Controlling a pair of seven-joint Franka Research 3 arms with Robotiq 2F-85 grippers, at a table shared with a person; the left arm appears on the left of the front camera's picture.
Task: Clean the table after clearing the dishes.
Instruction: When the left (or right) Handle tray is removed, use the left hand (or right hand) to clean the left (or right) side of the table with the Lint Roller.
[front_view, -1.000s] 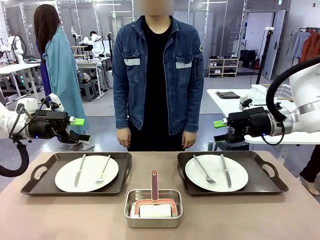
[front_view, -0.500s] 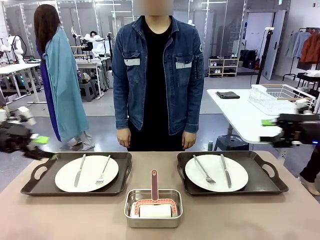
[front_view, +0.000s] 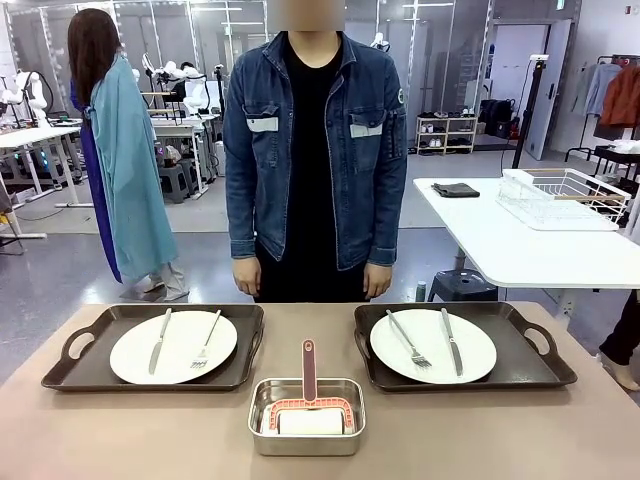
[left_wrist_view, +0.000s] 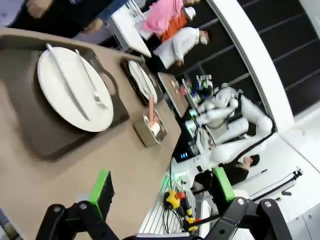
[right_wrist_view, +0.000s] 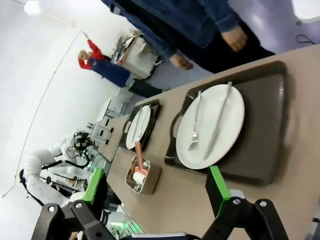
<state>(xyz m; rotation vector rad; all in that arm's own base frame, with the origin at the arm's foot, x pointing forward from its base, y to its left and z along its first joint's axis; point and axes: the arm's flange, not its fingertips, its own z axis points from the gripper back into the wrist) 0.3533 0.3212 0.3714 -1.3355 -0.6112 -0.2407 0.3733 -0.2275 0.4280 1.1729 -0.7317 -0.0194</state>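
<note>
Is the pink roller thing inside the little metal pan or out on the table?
Inside. The roller lies in the steel pan, with its pink handle sticking out over the far rim.

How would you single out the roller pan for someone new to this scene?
On the tan table, look midway between the two dark trays, nearer the robot's edge. There sits a small steel pan; unlike the trays' white plates, it holds a pink-handled roller.

Front camera faces across the table (front_view: 120, 430), wrist cameras share it obliquely
</note>
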